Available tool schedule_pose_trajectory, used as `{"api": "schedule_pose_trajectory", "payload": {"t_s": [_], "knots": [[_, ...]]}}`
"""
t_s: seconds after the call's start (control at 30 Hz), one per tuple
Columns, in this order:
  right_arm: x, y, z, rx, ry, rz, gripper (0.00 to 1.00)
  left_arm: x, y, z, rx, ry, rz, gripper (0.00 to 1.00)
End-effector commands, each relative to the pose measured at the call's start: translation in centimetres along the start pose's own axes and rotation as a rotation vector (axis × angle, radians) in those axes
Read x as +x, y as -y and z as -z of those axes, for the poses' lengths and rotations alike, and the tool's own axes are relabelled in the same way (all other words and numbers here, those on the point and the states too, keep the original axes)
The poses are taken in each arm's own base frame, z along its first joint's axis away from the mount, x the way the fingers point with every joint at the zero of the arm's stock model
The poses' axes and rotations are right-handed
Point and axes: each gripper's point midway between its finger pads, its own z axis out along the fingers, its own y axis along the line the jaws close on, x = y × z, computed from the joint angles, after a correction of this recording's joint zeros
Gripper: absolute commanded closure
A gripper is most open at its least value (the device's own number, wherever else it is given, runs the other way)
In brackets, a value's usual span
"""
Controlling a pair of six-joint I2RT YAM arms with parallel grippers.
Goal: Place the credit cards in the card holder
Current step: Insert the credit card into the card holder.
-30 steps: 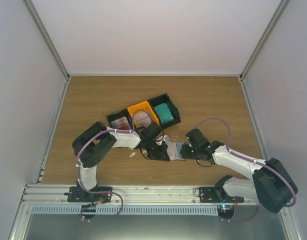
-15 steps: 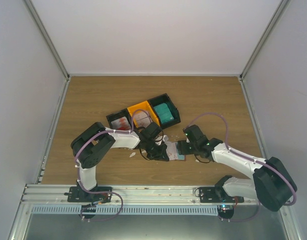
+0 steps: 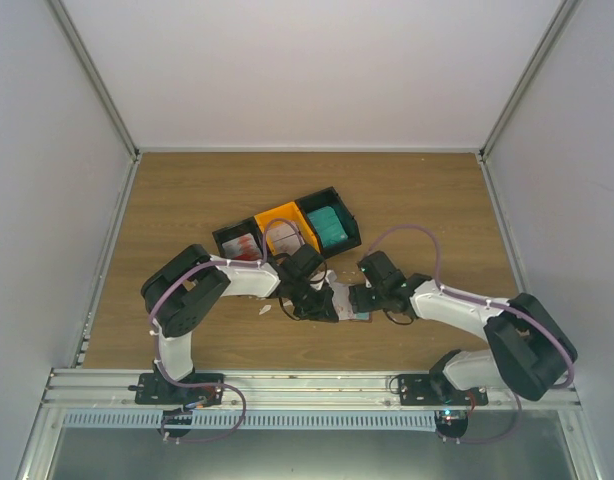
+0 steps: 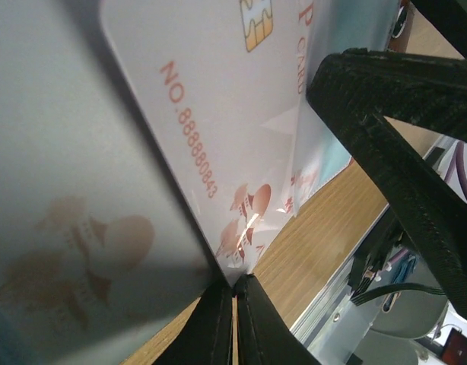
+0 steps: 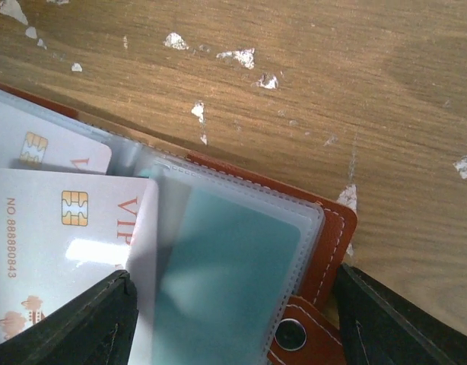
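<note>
The reddish-brown card holder (image 3: 347,303) lies open on the table between both grippers, its leather edge (image 5: 331,228) showing at the right. A teal credit card (image 5: 226,281) sits inside its clear sleeve. Two white VIP credit cards (image 5: 62,236) lie to the left of it, one (image 5: 51,152) behind the other. My right gripper (image 5: 233,334) is open, its fingers (image 5: 66,327) straddling the sleeve and touching nothing. My left gripper (image 4: 235,293) is shut on the corner of a white card (image 4: 218,129). Both grippers, left (image 3: 315,303) and right (image 3: 360,298), also appear from above.
Three small bins stand behind the card holder: black with reddish cards (image 3: 239,241), orange (image 3: 284,229), black with teal cards (image 3: 330,226). Small white scraps (image 5: 241,55) dot the wood. The right gripper's black finger (image 4: 401,114) crosses the left wrist view.
My right gripper has opened wider and moved left, closing in over the card holder. The left gripper has stayed shut in place.
</note>
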Motion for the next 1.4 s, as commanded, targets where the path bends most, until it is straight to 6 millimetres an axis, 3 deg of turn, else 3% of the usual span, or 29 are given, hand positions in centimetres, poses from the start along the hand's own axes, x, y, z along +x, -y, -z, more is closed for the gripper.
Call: {"api": "schedule_pose_trajectory", "payload": {"t_s": [0.0, 0.3, 0.87, 1.37], "knots": [[1.4, 0.2, -0.9, 0.020, -0.061, 0.013, 0.29, -0.7, 0.9, 0.8, 0.022, 0.052, -0.018, 0.94], [2.0, 0.3, -1.4, 0.024, -0.084, 0.003, 0.30, -1.7, 2.3, 1.6, 0.067, 0.121, -0.040, 0.78], [2.4, 0.4, -1.7, 0.030, -0.099, -0.014, 0.34, -2.8, 2.5, 3.0, 0.033, 0.222, -0.051, 0.74], [2.6, 0.3, -1.9, 0.021, -0.101, -0.029, 0.36, -4.0, 3.8, 2.9, 0.142, 0.339, -0.008, 0.70]]}}
